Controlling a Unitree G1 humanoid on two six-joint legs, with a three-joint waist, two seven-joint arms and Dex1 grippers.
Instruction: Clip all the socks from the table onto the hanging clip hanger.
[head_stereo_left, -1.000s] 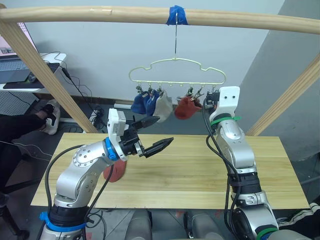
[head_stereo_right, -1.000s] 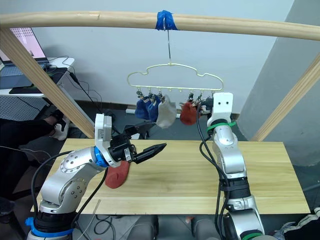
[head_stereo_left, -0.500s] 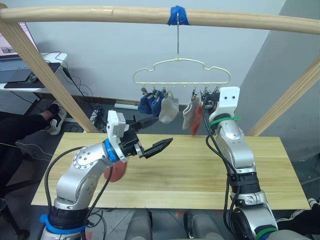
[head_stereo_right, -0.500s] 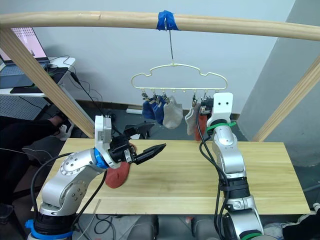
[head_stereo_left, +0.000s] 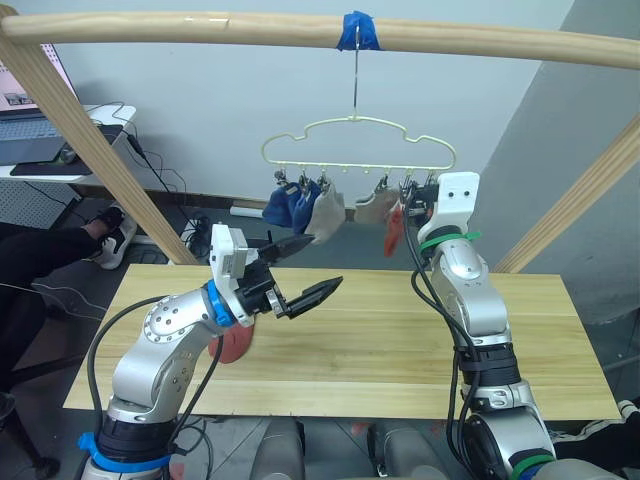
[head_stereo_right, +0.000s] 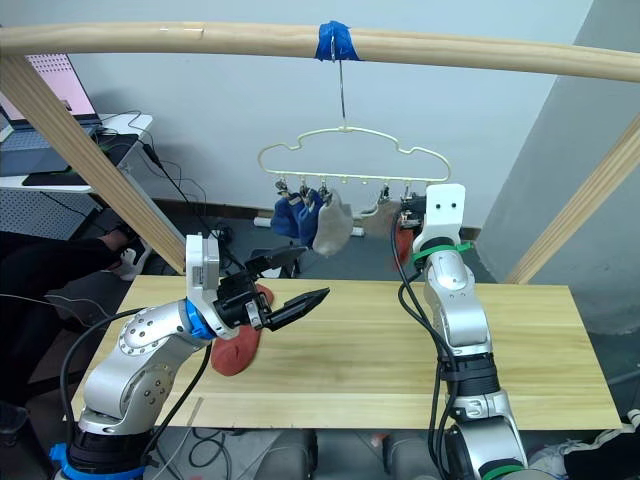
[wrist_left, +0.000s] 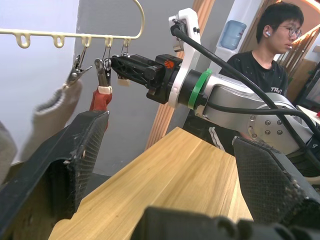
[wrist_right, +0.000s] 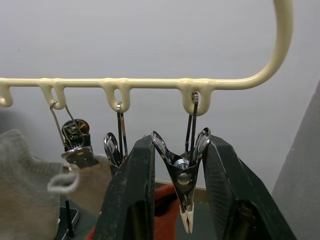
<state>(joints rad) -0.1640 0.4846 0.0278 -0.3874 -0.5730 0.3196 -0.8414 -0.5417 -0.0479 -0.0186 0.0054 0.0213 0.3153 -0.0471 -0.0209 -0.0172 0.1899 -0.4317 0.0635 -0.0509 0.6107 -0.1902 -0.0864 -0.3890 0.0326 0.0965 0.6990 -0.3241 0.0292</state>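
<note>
While the clip hanger (head_stereo_left: 358, 145) hangs by its metal hook from the wooden pole (head_stereo_left: 200, 27) at a strip of blue tape (head_stereo_left: 356, 30), five socks are pinned along its row of clips: two blue socks (head_stereo_left: 285, 207) side by side toward the left end, a light grey sock (head_stereo_left: 324, 214) next to them, a second light grey sock (head_stereo_left: 376, 207) further right, and a rust-red sock (head_stereo_left: 394, 233) hanging beside the right arm. Raised to the hanger's right end, the right gripper (wrist_right: 177, 200) has its two black fingers (wrist_right: 131, 200) standing on either side of the last silver clip (wrist_right: 183, 182), which hangs bare from the end loop of the wire; they flank its handles closely, but whether they press the clip I cannot tell from the right wrist view. Out over the middle of the table (head_stereo_left: 400, 345), the left gripper (head_stereo_left: 305, 270) hovers with its fingers spread apart and nothing between them, pointing toward the right arm. Below and behind the left forearm, the other rust-red sock (head_stereo_right: 238, 347) lies flat on the pale planks near the table's left front part. Seen from the left wrist view, a person (wrist_left: 272, 47) in a dark shirt sits beyond the far end of the table.
</note>
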